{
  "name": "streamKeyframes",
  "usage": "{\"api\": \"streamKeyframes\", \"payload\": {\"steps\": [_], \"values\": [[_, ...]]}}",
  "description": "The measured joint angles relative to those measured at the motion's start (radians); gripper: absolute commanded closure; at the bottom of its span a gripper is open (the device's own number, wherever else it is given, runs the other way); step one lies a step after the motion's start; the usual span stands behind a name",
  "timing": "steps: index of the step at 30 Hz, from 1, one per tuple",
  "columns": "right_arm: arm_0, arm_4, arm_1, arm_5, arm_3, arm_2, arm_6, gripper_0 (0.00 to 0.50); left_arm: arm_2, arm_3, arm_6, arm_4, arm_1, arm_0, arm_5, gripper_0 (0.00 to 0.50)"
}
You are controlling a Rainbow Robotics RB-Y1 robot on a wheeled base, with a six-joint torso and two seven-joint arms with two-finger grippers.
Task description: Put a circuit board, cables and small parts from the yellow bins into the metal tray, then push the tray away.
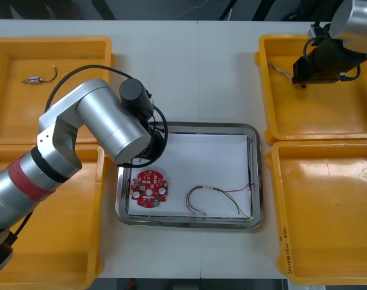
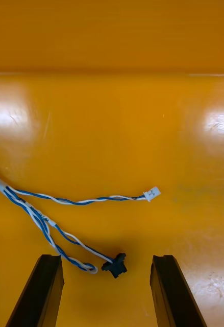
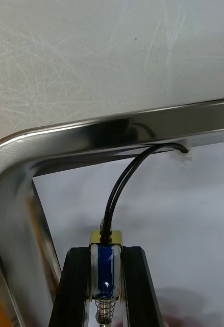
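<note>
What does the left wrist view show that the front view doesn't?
Left wrist view: the left tool shut on a small metal part with a black cable, above a corner of the metal tray. Front view: the circuit board and a red and yellow cable in the tray, the right tool over a far yellow bin. Both: the tray, white inside.

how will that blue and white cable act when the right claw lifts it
Probably floppy: the cable lies in loose curves on the bin floor, so its ends would likely dangle. Likely light: thin wires, small plugs. The open right claw straddles its black plug, perhaps a firmer grip than the strands.
</note>
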Motion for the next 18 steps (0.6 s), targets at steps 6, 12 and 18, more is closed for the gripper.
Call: {"api": "streamKeyframes", "payload": {"steps": [6,12,18], "values": [[0.0,0.01,0.002,-0.005,0.009,-0.006,0.015,0.0,-0.005,0.007,0.0,-0.001,0.0,0.0,-0.005,0.443],[-0.001,0.023,0.002,-0.06,0.059,-0.052,0.017,0.0,-0.005,0.008,0.001,-0.001,0.0,0.0,-0.006,0.0],[-0.001,0.026,0.002,-0.06,0.066,-0.061,0.018,0.0,-0.005,0.007,0.002,-0.001,0.0,0.0,-0.007,0.0]]}}
